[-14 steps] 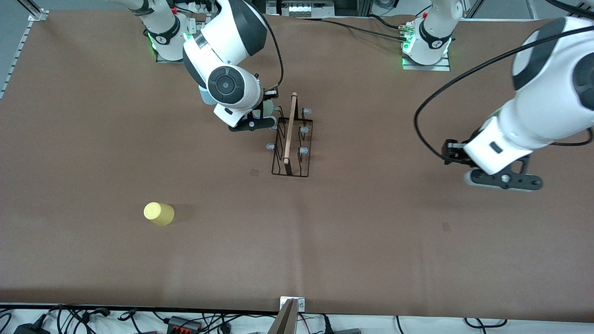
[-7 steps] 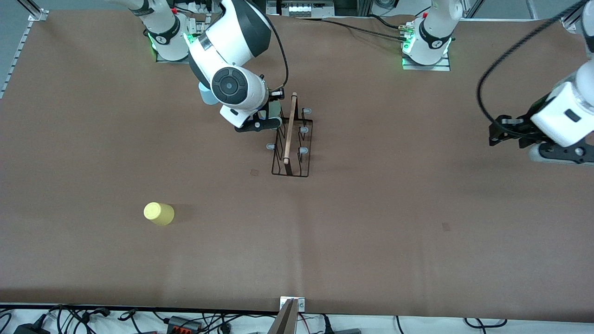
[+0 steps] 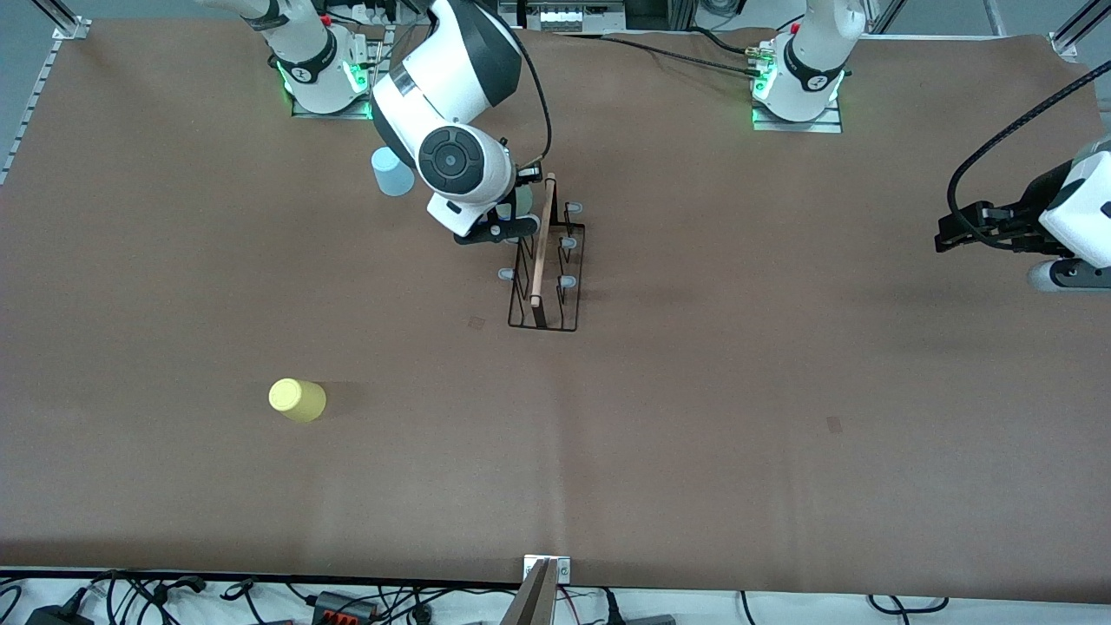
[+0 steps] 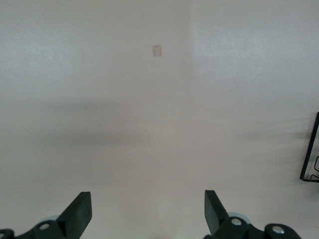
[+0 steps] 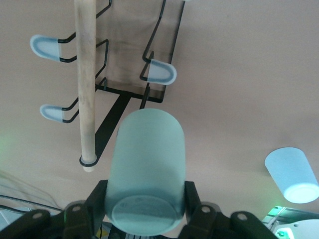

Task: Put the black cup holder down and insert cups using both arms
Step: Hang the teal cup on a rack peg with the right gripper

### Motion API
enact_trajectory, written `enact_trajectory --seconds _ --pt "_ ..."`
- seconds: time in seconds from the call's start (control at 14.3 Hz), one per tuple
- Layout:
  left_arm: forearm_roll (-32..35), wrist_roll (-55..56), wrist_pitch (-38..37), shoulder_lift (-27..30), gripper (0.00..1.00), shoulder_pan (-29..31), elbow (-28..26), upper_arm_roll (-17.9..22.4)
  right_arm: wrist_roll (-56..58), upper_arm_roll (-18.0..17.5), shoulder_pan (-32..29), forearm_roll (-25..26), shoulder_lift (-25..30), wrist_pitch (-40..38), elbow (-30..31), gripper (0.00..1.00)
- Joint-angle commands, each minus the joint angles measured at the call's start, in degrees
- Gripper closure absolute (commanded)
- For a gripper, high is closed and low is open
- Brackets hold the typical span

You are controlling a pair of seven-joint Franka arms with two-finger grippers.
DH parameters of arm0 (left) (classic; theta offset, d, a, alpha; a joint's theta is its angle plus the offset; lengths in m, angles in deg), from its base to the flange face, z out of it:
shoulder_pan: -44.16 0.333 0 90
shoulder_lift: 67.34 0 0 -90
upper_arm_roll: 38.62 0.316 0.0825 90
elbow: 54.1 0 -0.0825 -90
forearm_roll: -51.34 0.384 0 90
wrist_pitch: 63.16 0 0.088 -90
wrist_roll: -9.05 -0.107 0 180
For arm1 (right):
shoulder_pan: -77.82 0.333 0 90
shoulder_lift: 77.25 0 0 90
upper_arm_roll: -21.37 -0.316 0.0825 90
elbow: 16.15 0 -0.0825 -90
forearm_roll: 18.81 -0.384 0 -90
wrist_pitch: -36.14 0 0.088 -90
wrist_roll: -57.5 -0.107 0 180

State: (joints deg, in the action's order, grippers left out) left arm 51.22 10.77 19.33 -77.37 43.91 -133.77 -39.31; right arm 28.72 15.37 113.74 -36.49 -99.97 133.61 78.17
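Right black two-finger gripper [image 5: 144,199]: clamped on the pale mint green plastic tumbler [image 5: 147,172], one finger on each side of the smooth rounded body. The tumbler's long axis runs from its flat closed base, at the wrist camera, out toward the rack; its mouth is turned away and unseen. In the front view the arm's round joint cap covers most of the gripper [image 3: 495,227] and only a sliver of green [image 3: 519,201] shows, over the rack's end toward the robots' bases.

Thin black wire cup holder [image 3: 545,276]: rectangular base on the brown table covering [image 3: 694,417], mid-table, long axis running from the bases toward the front camera. Light wooden rod handle [image 3: 544,247] along the top; pale-tipped pegs [image 5: 160,71] on both sides (all bare).

Light blue plastic tumbler [image 3: 392,171]: on the table near the right arm's base, beside the right arm.

Yellow plastic tumbler [image 3: 297,400]: well apart, nearer the front camera, toward the right arm's end.

Left black gripper [image 4: 147,211]: spread wide, empty, waiting over bare covering at the left arm's end, partly cut off at the front view's edge [image 3: 989,234].
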Motion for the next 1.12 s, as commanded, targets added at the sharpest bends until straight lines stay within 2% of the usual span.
enact_trajectory --seconds 0.0,0.91,0.98,1.05 --pt "-0.9 0.6 0.3 1.8 0.00 -0.7 -1.8 0.6 -0.8 0.4 0.8 -0.8 -1.3 0.3 -1.2 0.85" --pt "-0.9 0.1 0.3 1.5 0.00 -0.4 -1.7 1.2 -0.9 0.5 2.2 0.1 -6.0 5.0 -1.1 0.84" --pt "-0.9 0.1 0.3 1.4 0.00 -0.5 -1.7 1.2 -1.1 0.6 2.2 0.1 -6.1 5.0 -1.1 0.68" --pt "-0.9 0.3 0.3 1.4 0.00 -0.5 -1.7 1.2 -3.0 0.6 2.2 0.1 -6.1 5.0 -1.1 0.33"
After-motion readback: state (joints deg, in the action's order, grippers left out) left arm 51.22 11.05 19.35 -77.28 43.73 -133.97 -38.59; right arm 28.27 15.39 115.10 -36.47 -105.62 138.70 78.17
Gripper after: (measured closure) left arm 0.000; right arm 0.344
